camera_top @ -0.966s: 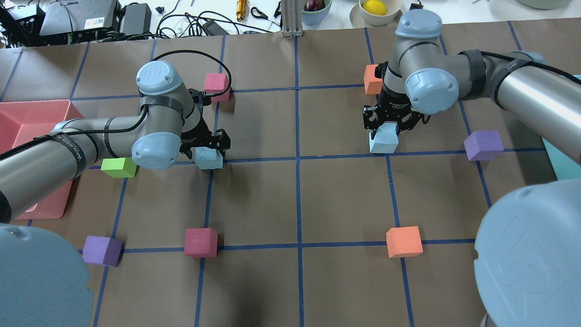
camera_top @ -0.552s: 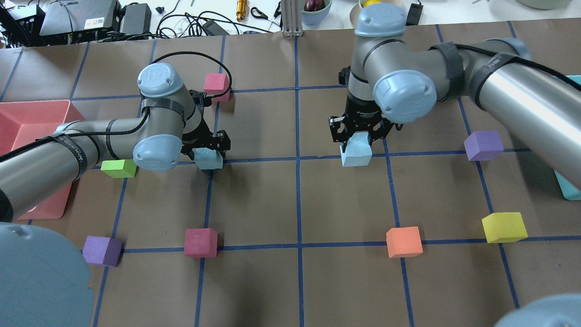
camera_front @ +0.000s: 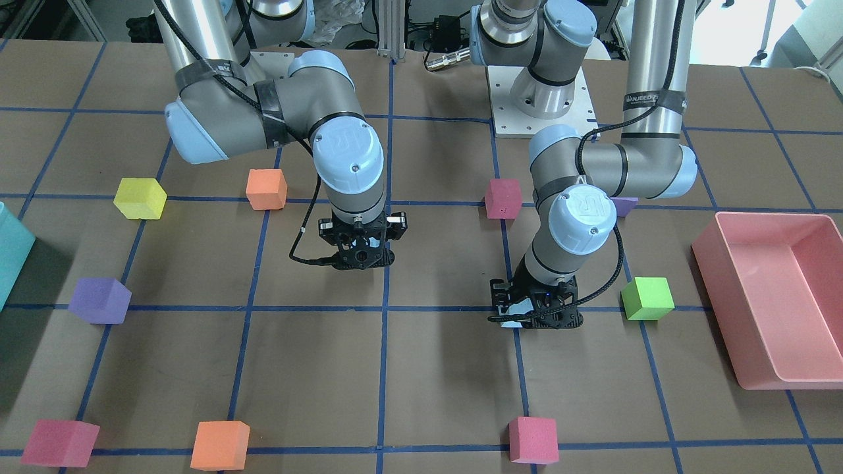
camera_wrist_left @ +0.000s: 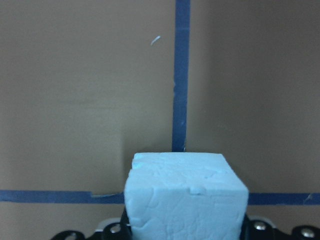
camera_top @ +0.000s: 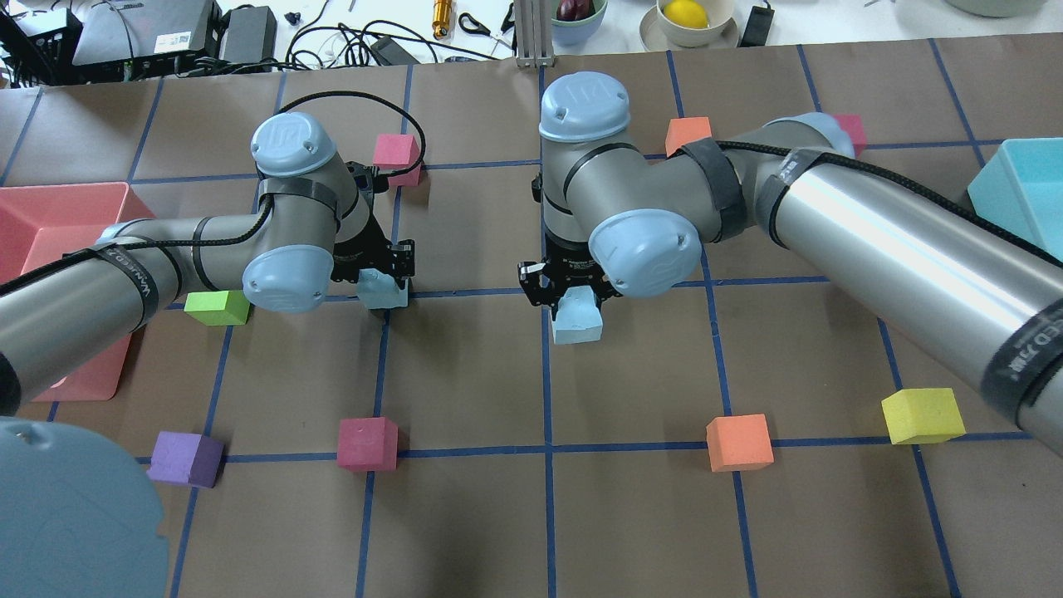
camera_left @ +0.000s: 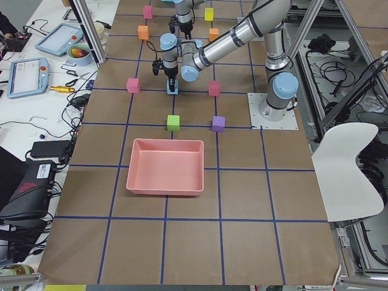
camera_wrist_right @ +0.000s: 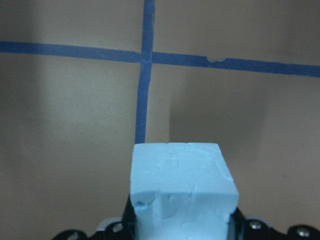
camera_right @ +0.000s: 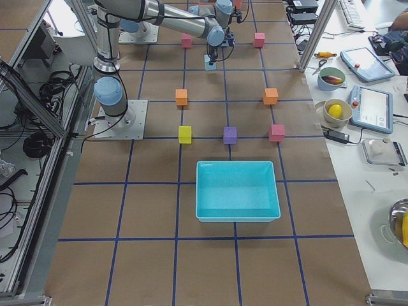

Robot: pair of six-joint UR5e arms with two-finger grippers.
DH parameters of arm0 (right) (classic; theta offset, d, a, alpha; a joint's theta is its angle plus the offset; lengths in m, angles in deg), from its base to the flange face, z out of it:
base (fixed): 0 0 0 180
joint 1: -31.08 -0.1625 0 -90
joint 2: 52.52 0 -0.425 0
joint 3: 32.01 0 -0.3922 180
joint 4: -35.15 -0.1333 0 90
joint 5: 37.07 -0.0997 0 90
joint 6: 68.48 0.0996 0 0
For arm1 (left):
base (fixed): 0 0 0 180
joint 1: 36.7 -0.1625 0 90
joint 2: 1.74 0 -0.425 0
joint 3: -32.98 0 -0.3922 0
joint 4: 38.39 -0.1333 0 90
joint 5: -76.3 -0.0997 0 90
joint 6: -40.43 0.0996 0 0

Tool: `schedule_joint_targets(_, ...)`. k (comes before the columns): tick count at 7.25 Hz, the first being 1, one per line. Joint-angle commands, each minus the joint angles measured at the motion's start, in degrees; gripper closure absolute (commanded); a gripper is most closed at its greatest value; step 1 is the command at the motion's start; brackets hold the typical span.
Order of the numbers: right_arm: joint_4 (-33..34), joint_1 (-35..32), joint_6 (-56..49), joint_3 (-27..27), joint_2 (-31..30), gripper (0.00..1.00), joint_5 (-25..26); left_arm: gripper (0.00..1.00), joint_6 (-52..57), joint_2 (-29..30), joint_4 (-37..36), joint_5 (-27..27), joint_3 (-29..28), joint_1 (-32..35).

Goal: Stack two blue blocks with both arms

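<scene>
Two pale blue blocks are each held in a gripper. My left gripper (camera_top: 384, 281) is shut on one blue block (camera_top: 384, 292) low over a tape crossing at the table's centre left. This block fills the bottom of the left wrist view (camera_wrist_left: 185, 195). I cannot tell whether it touches the table. My right gripper (camera_top: 575, 303) is shut on the other blue block (camera_top: 576, 322) above the table near the centre line. This block shows in the right wrist view (camera_wrist_right: 182, 182). The two blocks are about one grid square apart. In the front view the left gripper (camera_front: 535, 315) is low and the right gripper (camera_front: 359, 255) higher.
A pink bin (camera_top: 50, 216) stands at the left edge and a teal bin (camera_top: 1017, 191) at the right edge. Near the left gripper are a green cube (camera_top: 217, 306) and a pink cube (camera_top: 395, 154). In front lie a magenta cube (camera_top: 367, 443), an orange cube (camera_top: 738, 442), a yellow cube (camera_top: 922, 415) and a purple cube (camera_top: 186, 457).
My right arm has swung to the left with its blue block, from the right half to the centre line. The left arm and its block have hardly moved.
</scene>
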Motion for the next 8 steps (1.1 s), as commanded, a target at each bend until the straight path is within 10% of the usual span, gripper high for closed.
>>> schedule_joint_targets(1, 1.9, -0.67, 1.03, 2.2, 0.4, 1.0, -3.66, 1.0, 0.0, -1.29, 0.44, -0.29, -1.26, 0.27)
schedule_joint_targets(5, 7.32, -0.58, 2.97, 6.76, 0.4, 0.94, -4.75, 1.0, 0.0, -4.28, 11.05, -0.29, -7.4, 0.71)
schedule_joint_targets(8, 7.88, -0.58, 2.53, 7.31, 0.22, 0.0, -4.22, 1.0, -1.48, -7.61, 17.92, -0.29, -10.4, 1.67)
